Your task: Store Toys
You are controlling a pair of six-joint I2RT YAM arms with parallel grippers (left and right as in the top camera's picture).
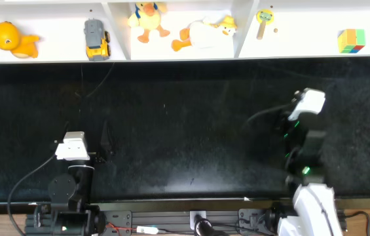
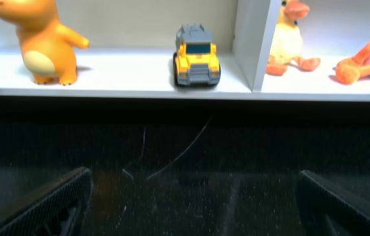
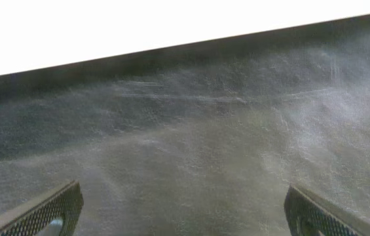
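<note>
Sitting in the shelf (image 1: 54,56) compartments beyond the surface (image 1: 185,131), the toys look stored: yellow truck (image 2: 197,56) beside orange figure (image 2: 40,39), plush duck (image 2: 288,39) next door. My left tool (image 2: 194,196) and right tool (image 3: 185,210) stand wide, holding nothing. Risk: the truck is near the shelf lip; a nudge could roll it off. My fingers (image 2: 47,203) are cut off; from my right wrist, the shelf's contents cannot be made out.
</note>
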